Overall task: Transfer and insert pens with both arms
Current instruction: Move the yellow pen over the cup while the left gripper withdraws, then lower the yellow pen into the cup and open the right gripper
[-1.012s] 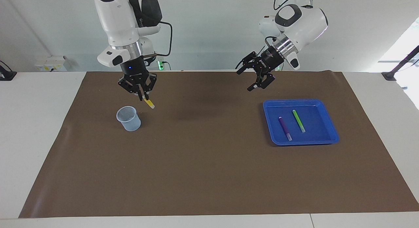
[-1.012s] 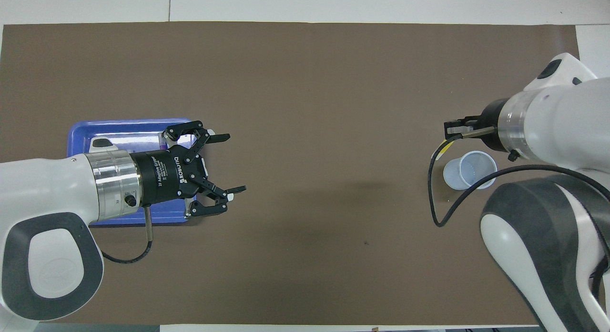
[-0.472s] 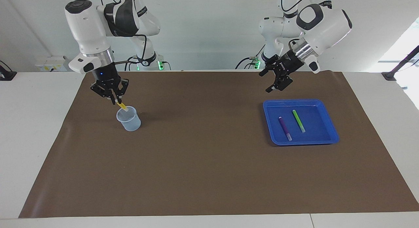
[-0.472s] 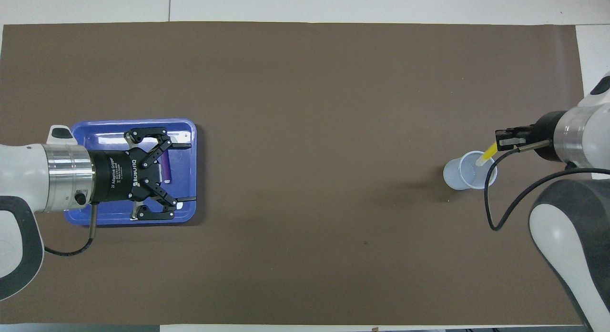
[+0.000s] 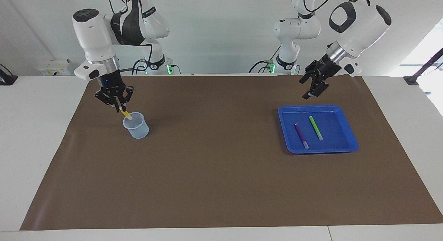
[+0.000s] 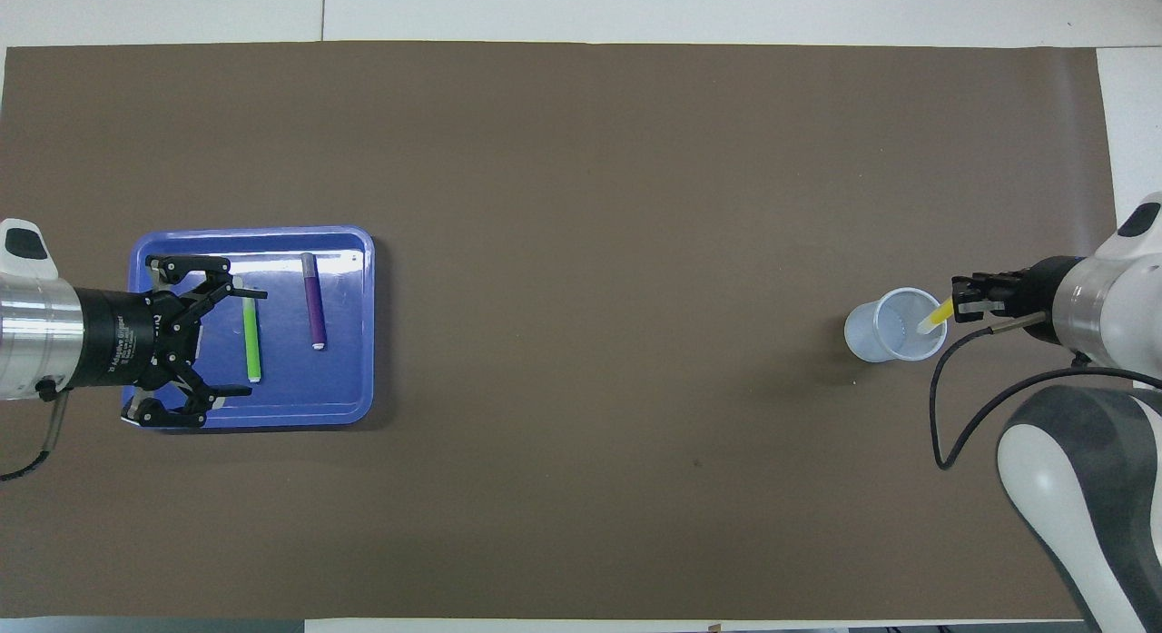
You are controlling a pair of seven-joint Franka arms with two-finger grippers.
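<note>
Right gripper (image 5: 121, 109) clamped on yellow pen (image 5: 127, 114), tip entering cup (image 5: 136, 125); left gripper (image 5: 314, 87) apart over tray (image 5: 349, 144); purple pen (image 5: 301, 135), green pen (image 5: 315, 128) left.

We see the left gripper (image 6: 243, 342), jaws spread wide, over the blue tray (image 6: 354, 406), where the green pen (image 6: 251, 338) and purple pen (image 6: 314, 299) lie side by side, apart. The right gripper (image 6: 955, 306) clamps the yellow pen (image 6: 935, 319), tilted, its pale tip inside the clear cup (image 6: 871, 329) on the brown mat (image 6: 590, 206).
</note>
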